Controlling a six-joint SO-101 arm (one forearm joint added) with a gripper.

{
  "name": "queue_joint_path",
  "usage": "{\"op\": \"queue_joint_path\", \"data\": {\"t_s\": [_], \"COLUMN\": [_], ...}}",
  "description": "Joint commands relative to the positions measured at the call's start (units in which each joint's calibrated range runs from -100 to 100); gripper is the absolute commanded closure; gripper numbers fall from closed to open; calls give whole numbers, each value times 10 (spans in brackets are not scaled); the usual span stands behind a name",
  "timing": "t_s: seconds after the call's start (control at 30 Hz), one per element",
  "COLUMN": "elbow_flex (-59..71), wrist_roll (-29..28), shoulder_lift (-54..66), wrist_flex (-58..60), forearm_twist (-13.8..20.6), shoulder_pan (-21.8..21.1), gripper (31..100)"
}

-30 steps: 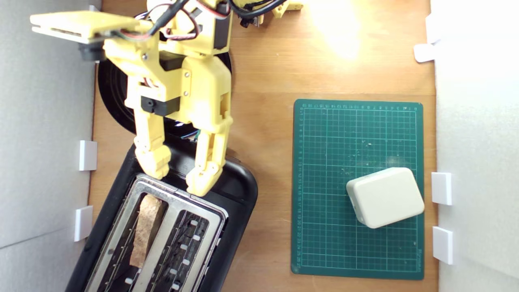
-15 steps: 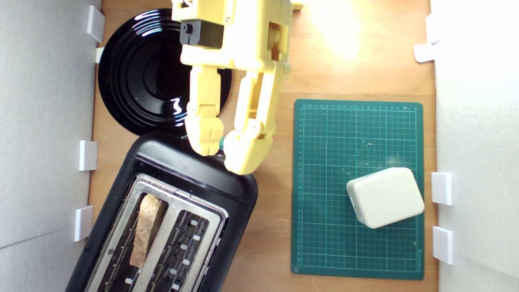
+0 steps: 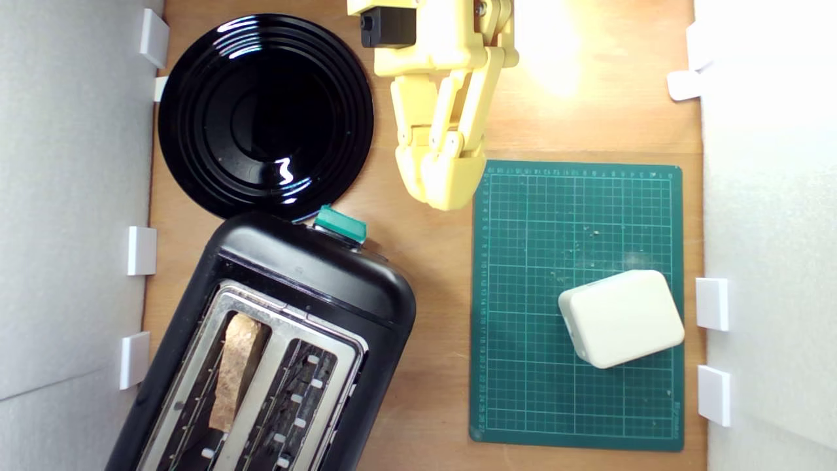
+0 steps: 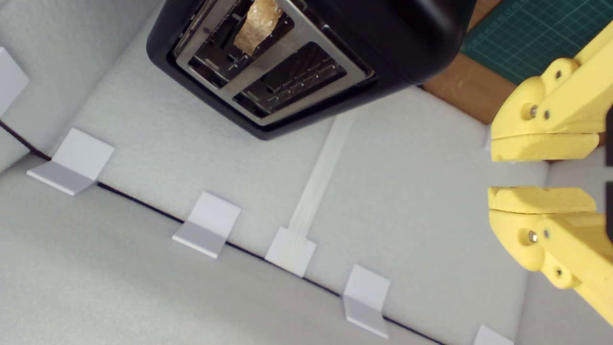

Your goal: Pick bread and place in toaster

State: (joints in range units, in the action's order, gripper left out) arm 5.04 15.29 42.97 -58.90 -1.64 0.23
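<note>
Your pincer (image 3: 439, 186) hangs over the bare wood of the table (image 3: 425, 275), between the black plate (image 3: 265, 114) and the green cutting mat (image 3: 579, 304), just beside the mat's edge. In the wrist view you see its two yellow fingers (image 4: 541, 146) close to each other with only a narrow gap, and nothing is between them; in the exterior view they look almost together. You find the bread (image 3: 234, 369) standing on its edge inside the toaster (image 3: 261, 347), in the slot on the exterior view's left, with its brown crust upward. The other slot holds only its wire guides. You see the green lever knob (image 3: 340, 224) at the toaster's end near the plate. A white rounded block (image 3: 621, 318) lies on the mat, well apart from the pincer
</note>
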Motion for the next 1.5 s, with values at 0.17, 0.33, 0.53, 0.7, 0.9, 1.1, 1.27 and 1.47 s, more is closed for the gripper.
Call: {"op": "queue_joint_path", "data": {"t_s": [0.17,0.33,0.53,0.7,0.9,1.1,1.27,1.47], "elbow_flex": [194,309,425,500,567,601,633,730], "wrist_roll": [-26,-26,-57,-61,-62,-61,-59,-56], "shoulder_lift": [147,223,298,339,388,419,448,533], "wrist_flex": [3,6,30,45,46,45,45,45], "forearm_twist": [2,0,6,6,-5,-17,-18,-14], "shoulder_pan": [-6,-27,-44,-64,-66,-67,-83,-86], "gripper": [849,869,869,869,870,870,870,870]}}
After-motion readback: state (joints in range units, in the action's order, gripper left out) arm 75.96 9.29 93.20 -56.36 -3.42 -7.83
